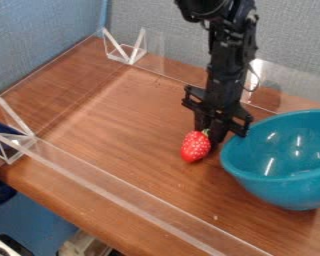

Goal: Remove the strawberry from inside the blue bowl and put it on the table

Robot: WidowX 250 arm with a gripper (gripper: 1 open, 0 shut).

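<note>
Placement is basically where we're at. The small red strawberry with the green leafy top (195, 148) is already outside the big glossy teal-blue bowl (286, 160), sitting low over the brown wood-grain tabletop (116, 125), just left of the bowl's rim. The black gripper (207, 131) points straight down with its fingers pinched on the leafy end of the berry. From this angle we can't tell if the bottom of the fruit is actually touching the wood or hanging a hair above it.

So the way we'd do this bit well: make sure the berry is resting on the table before letting go, because a strawberry is round-ish and will roll or tip if it drops. Open the fingers gently, then lift straight up so we don't drag it along. We'd also watch the bowl rim right next door, since bumping it on the way out could shove things around. The clear acrylic wall (103, 190) is well away, no worry there.
</note>
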